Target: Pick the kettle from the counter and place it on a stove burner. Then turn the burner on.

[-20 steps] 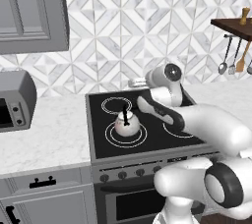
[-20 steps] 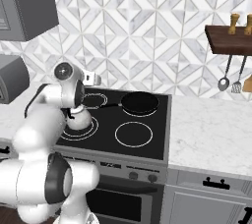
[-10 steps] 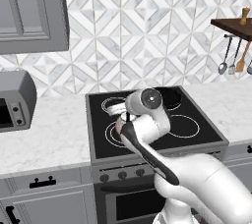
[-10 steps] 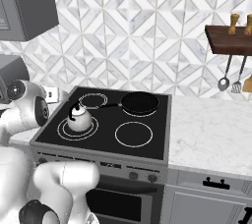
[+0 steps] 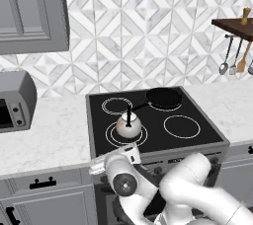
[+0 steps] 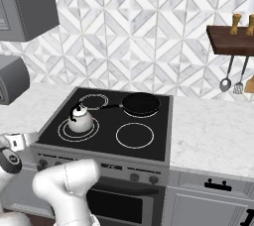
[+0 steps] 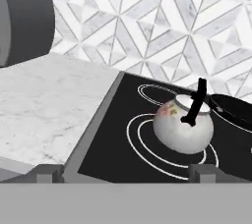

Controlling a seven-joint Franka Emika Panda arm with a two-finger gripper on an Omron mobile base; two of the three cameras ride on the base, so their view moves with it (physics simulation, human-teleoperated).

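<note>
Kettle (image 5: 128, 126) upright on the stove burner (image 5: 112, 136), inside the two white rings at the front left of the black cooktop (image 5: 197, 142); seen the same way in the right base view, kettle (image 6: 80, 119) centred on its rings. Placing step judged done. Thin black handle standing up, no tilt.

Hand (image 7: 126, 171) low, level with the cooktop's front edge, looking across the glass at the kettle (image 7: 184, 127). Jaws spread wide, nothing between them, nothing touched. Two grey fingertips (image 7: 47, 172) at the bottom of the hand view, well apart. Kettle clear of the hand.

Frying pan (image 5: 163, 97) on the rear right ring, near the kettle but apart from it. Toaster oven (image 5: 15, 102) on the counter (image 5: 49, 135) off to the left.

Step in hand, as judged: turning the burner on. Knobs (image 6: 134, 176) in a row on the stove's front panel, below the glass edge; which one serves the front left ring not readable. Next move likely calls for bringing the open hand down to the panel, squaring it to the proper knob, closing on it, twisting. Risk: picking the wrong knob.
</note>
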